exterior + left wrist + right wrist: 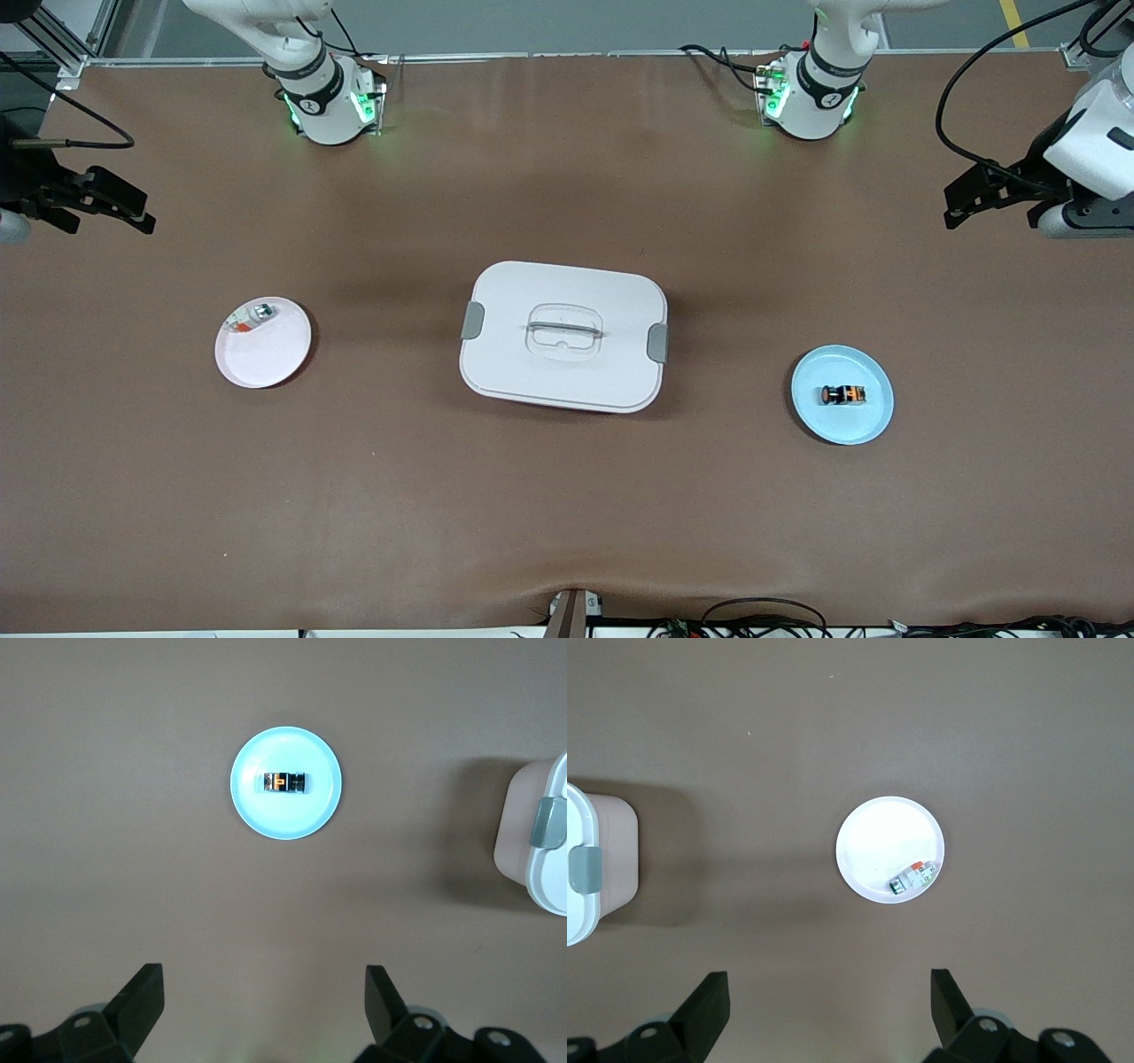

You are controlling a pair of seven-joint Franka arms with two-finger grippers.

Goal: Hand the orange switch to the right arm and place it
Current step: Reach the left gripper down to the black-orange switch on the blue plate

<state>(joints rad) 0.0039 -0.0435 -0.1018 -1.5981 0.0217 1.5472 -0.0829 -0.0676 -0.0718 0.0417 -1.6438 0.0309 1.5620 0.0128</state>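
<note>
Lying on blue plate (864, 425), orange switch (842, 394), left hand (263, 1010) wide, right hand (828, 1010) wide

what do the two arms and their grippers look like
Both arms are white and jointed, with black bands at the joints, green lights glowing at their bases and black cables trailing off them. The left gripper and right gripper are black, each with two angular fingers.

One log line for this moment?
orange switch: lying on blue plate | left hand: open, empty, waiting | right hand: open, empty, waiting
</note>
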